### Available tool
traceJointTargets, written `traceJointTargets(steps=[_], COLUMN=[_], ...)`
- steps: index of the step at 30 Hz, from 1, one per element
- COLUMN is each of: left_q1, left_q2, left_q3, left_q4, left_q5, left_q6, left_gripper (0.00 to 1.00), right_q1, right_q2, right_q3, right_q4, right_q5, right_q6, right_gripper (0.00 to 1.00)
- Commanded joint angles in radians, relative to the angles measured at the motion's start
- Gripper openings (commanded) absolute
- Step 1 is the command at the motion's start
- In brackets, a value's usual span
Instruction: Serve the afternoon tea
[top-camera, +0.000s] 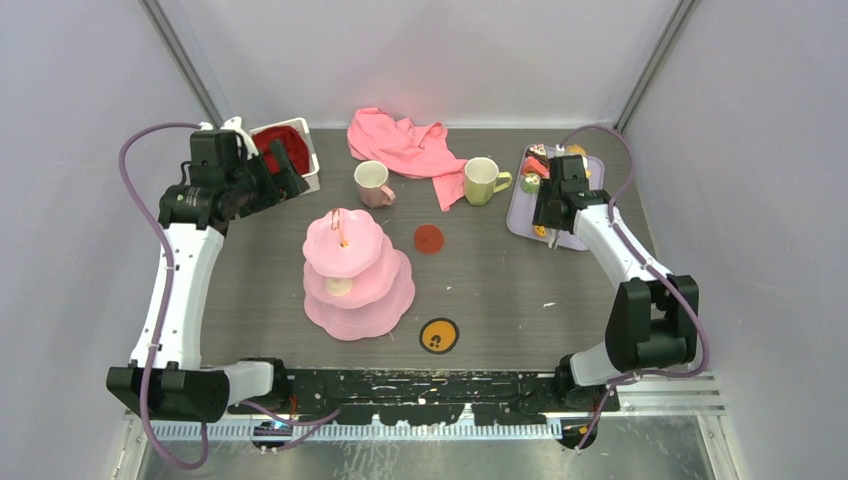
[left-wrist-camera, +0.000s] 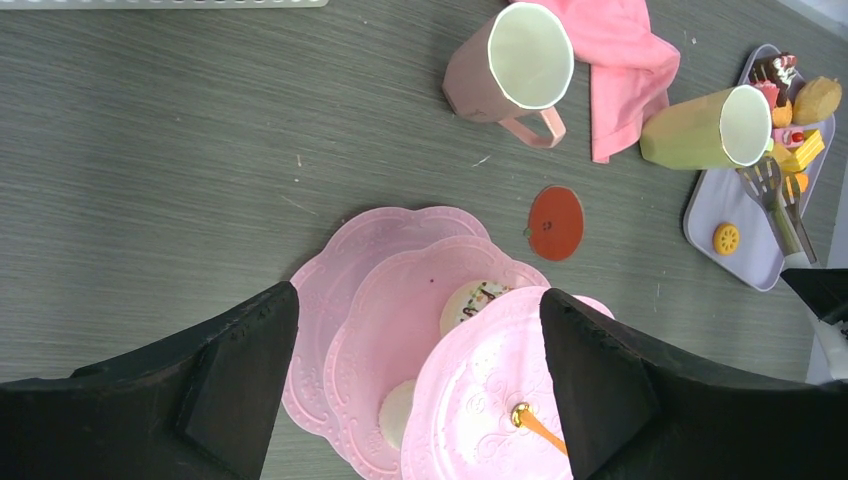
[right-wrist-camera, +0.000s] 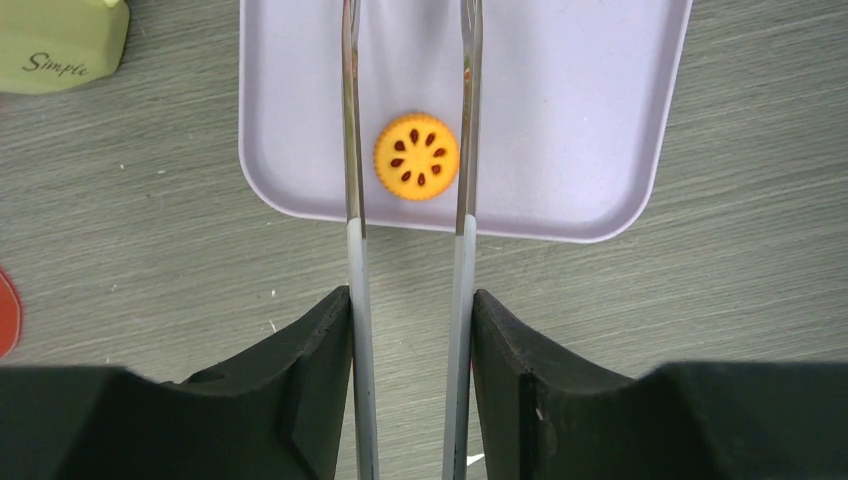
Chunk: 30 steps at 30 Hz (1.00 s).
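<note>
The pink three-tier cake stand (top-camera: 358, 275) stands mid-table with two pale round pastries (left-wrist-camera: 475, 300) on its middle tier. Behind it stand the pale pink mug (top-camera: 372, 183) and the yellow-green mug (top-camera: 482, 180). My left gripper (top-camera: 290, 170) hangs open and empty at the back left, and its camera looks down on the stand (left-wrist-camera: 400, 330). My right gripper (right-wrist-camera: 411, 295) is shut on metal tongs (right-wrist-camera: 355, 250). Their two spread arms lie either side of an orange cookie (right-wrist-camera: 416, 155) on the lavender tray (right-wrist-camera: 580, 120), apart from it. Several toy pastries (top-camera: 540, 160) fill the tray's far end.
A pink cloth (top-camera: 400, 145) lies crumpled at the back between the mugs. A white basket with red cloth (top-camera: 285, 150) sits at the back left beside my left gripper. A red disc (top-camera: 429, 238) and an orange disc (top-camera: 438, 335) lie flat on the table near the stand.
</note>
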Motion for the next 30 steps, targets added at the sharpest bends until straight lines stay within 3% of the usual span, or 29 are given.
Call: traceJointTargets(steps=[1,12,23,30], left_q1=[0.004,0.004,0.004,0.003], left_q2=[0.000,0.007,0.011,0.011], left_q3=[0.014,0.015,0.012,0.015], left_q4=[0.044,0.040,0.043,0.043], left_q5=[-0.005,0.004,0.011,0.013], left_q6=[0.018,0.020,0.017,0.017], left_gripper=[0.90,0.90,0.90,0.89], right_q1=[-0.009,-0.033,-0.039,-0.038], right_q2=[0.032,0.068,-0.045,-0.158], right_q3=[0.082,0.073,0.016,-0.030], right_q4=[0.075,0.128,0.100,0.059], right_q5=[0.008,0.007,0.007,-0.052], right_q6=[-0.017,-0.006,0.003,0.016], right_gripper=[0.49,0.42,0.18,0.12])
